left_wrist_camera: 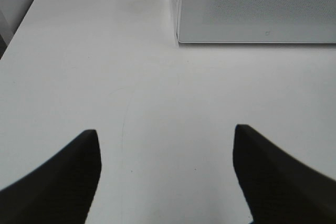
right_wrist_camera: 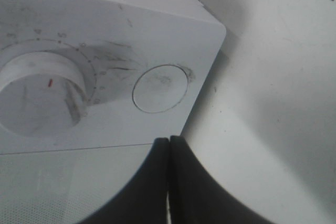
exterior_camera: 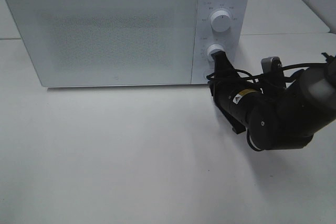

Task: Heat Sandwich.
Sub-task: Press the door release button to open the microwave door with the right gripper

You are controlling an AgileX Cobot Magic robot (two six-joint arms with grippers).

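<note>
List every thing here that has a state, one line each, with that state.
Microwave door: closed.
Upper knob: untouched; setting unreadable.
Lower knob: not gripped; setting unreadable.
Button: no finger on it.
Left gripper: open, empty.
Right gripper: shut, empty, tips near the Button.
Sandwich: not in view.
</note>
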